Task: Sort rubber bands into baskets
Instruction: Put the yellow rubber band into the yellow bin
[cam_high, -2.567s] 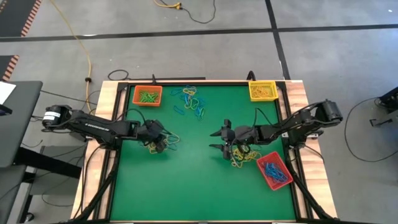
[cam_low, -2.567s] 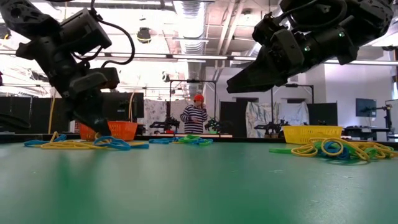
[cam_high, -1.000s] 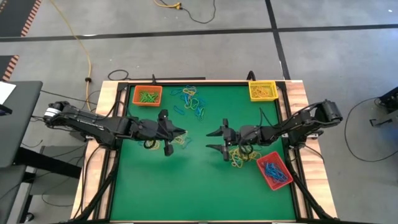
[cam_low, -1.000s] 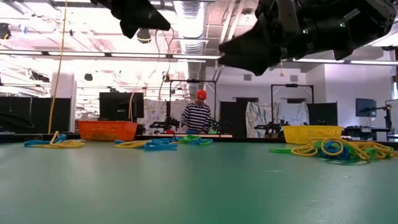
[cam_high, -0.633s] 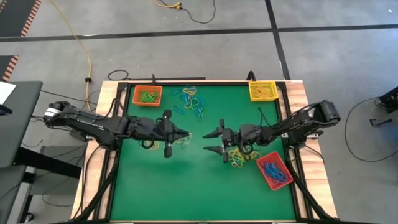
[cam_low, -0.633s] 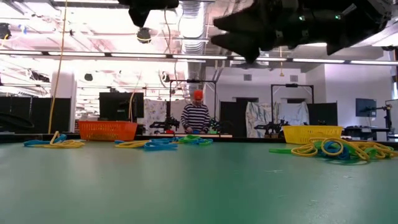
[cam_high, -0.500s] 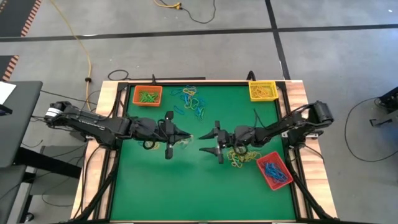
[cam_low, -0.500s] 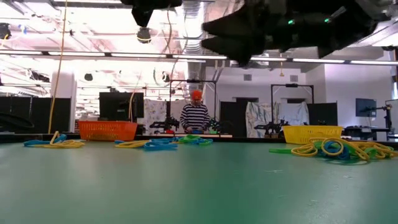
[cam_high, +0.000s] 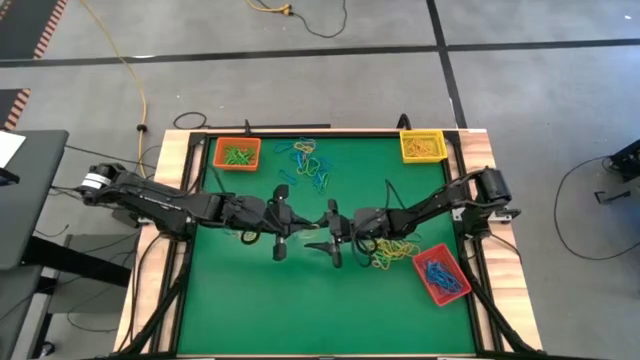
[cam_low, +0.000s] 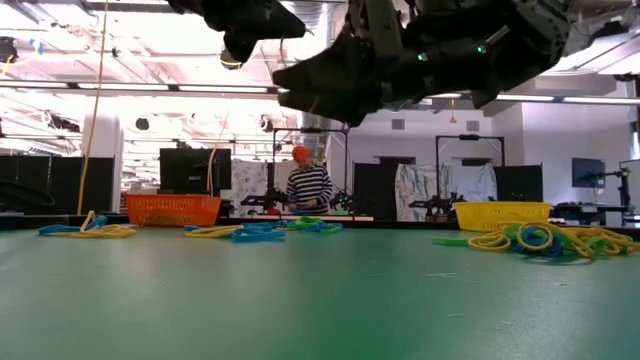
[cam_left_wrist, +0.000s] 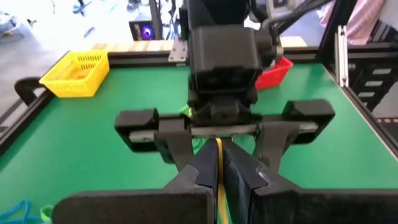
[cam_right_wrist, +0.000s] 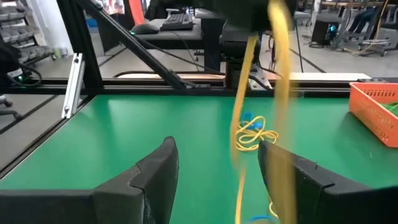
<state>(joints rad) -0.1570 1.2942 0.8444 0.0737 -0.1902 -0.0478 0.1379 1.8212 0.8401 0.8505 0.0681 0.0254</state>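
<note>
Fingers pinched together on a yellow rubber band (cam_left_wrist: 218, 167): that is the left gripper (cam_high: 291, 219), raised above the middle of the green table (cam_high: 300, 310) with the loop dangling from its tips. Facing it nose to nose, just at its 3 o'clock, the right gripper (cam_high: 333, 232) has its fingers (cam_right_wrist: 152, 174) spread wide apart, one on each side of the hanging band, not touching it as far as I can tell.

Farther out, loose rubber bands lie in three patches: a blue, yellow and green scatter (cam_high: 308, 163) at 12 o'clock from the grippers, a yellow tangle (cam_high: 388, 252) under the right arm at about 4 o'clock, and a few (cam_high: 240, 234) beneath the left arm at 9 o'clock.

At the far corners sit the orange basket (cam_high: 237, 153), at 11 o'clock with green bands in it, and the yellow basket (cam_high: 422, 146) at 1 o'clock. The red basket (cam_high: 440, 275), holding blue bands, lies at 4 o'clock near the table's right edge.

Beyond the table a person in a striped top (cam_low: 308, 185) stands in the room.
</note>
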